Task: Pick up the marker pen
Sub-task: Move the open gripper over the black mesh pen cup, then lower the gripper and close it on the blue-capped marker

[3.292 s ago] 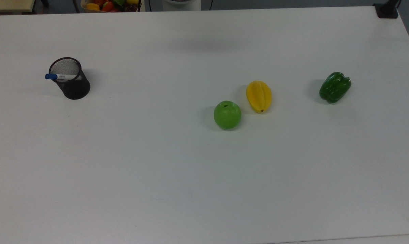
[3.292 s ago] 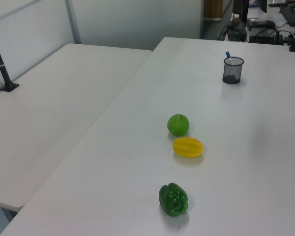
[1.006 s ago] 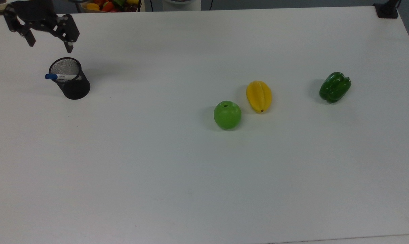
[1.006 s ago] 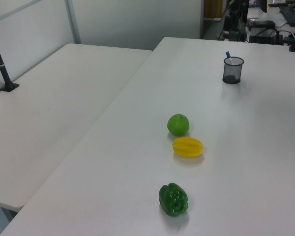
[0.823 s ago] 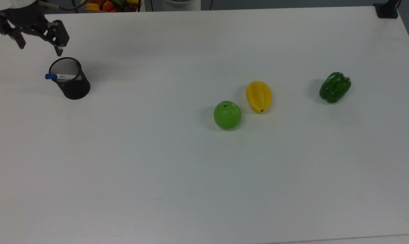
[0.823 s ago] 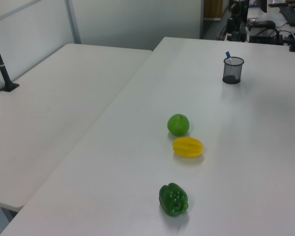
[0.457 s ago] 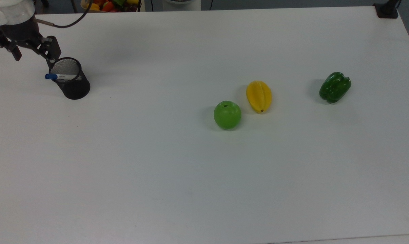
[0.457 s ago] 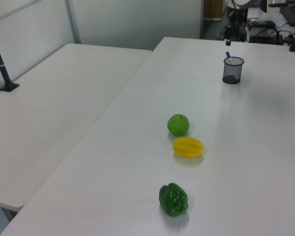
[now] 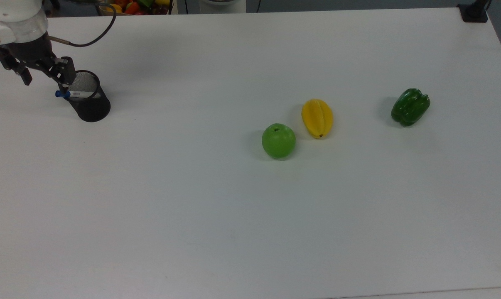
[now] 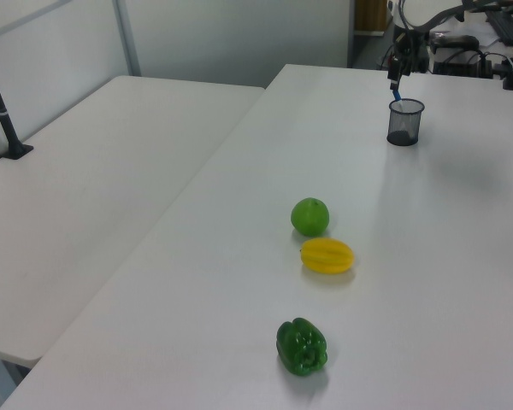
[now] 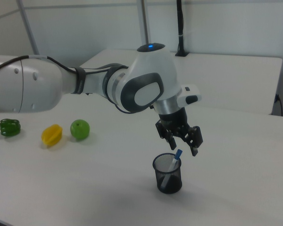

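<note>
One marker pen [image 9: 72,94] stands tilted in one black mesh cup [image 9: 88,102] near the top view's left edge, its blue cap poking over the rim. The single gripper [image 9: 47,79] hangs just above that cap with its fingers spread wide, holding nothing (the right view puts the cap about level with the fingertips). Three fruits lie well apart from the cup on the white table [image 9: 234,216]: one green apple [image 9: 278,140], one yellow starfruit [image 9: 317,118], one green pepper [image 9: 410,106]
</note>
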`<action>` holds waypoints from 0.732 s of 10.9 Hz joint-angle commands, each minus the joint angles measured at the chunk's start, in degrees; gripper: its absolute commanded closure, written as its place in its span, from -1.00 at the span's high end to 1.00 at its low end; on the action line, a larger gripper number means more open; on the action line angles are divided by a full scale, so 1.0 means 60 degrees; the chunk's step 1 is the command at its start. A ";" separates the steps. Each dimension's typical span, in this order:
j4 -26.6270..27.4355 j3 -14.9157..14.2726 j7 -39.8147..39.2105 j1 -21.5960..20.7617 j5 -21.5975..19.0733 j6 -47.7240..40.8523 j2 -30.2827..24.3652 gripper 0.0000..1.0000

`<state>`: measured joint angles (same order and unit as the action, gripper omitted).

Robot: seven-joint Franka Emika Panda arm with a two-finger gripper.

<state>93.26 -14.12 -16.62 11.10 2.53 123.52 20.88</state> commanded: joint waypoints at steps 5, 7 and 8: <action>0.0481 0.0068 0.0046 -0.0252 -0.0129 0.0712 0.0182 0.15; 0.0482 0.0068 0.0017 -0.0326 -0.0129 0.0698 0.0167 -0.28; 0.0482 0.0068 0.0017 -0.0326 -0.0129 0.0683 0.0167 -0.31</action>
<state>94.02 -13.39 -16.62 9.84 2.51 125.76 22.88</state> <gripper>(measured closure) 0.529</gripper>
